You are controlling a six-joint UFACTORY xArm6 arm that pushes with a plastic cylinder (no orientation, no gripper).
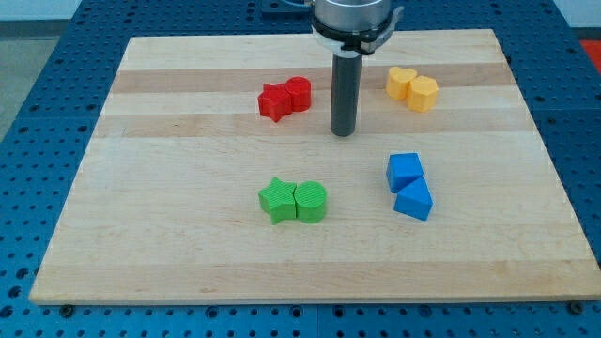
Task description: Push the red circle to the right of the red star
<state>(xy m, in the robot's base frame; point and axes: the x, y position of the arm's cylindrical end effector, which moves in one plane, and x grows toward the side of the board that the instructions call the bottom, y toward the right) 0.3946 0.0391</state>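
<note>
The red star (273, 102) lies on the wooden board (169, 216) at the upper middle. The red circle (299, 92) touches its right side, slightly higher in the view. My tip (343, 132) stands on the board to the right of the red pair, a short gap away from the red circle and a little lower in the view. It touches no block.
A yellow heart (402, 83) and a yellow hexagon-like block (423, 93) sit together at the upper right. A blue cube (405, 171) and blue triangle (414, 201) sit at the right. A green star (277, 200) and green circle (311, 202) sit at the lower middle.
</note>
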